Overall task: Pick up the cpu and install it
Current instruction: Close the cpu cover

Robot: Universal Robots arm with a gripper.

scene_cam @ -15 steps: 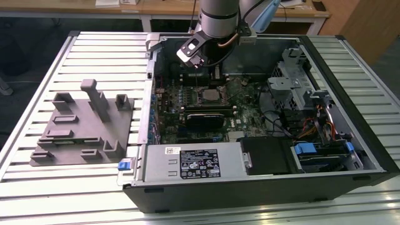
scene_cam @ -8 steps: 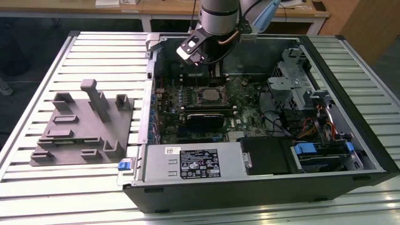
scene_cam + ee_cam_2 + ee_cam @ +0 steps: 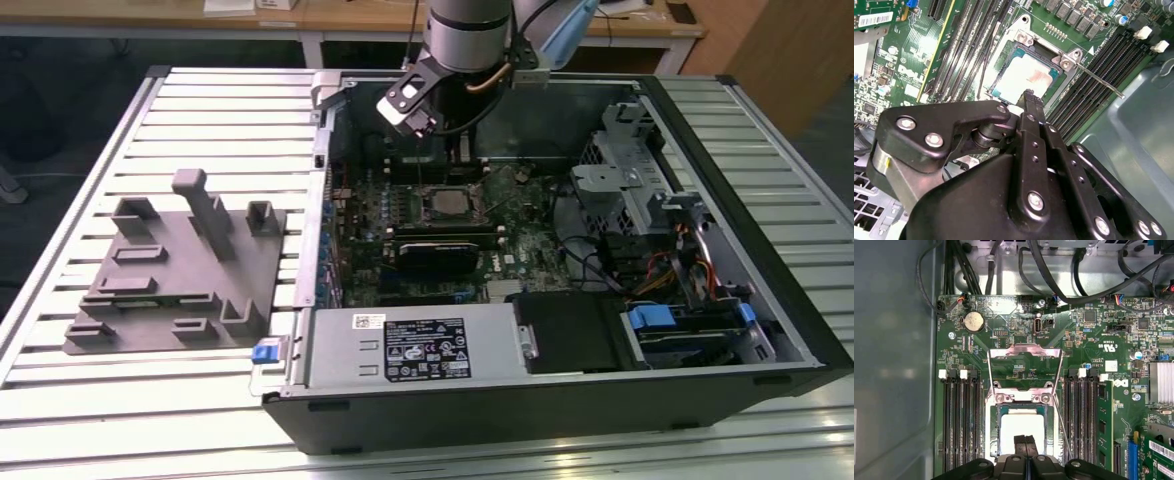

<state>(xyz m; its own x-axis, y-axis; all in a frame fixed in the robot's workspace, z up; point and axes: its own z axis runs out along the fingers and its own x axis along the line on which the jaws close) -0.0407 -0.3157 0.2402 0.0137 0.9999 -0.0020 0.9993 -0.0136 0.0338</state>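
green motherboard (image 3: 1089, 335): shiny silver square cpu (image 3: 1021, 426) flat in socket (image 3: 1000, 415).

We see the gripper (image 3: 407, 108) hovering over the motherboard (image 3: 531, 248) in the open computer case (image 3: 561, 405), near the CPU socket (image 3: 443, 206).

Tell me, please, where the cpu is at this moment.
In the first wrist view the cpu lies in the open socket, between the two banks of memory slots, right under the shut gripper.
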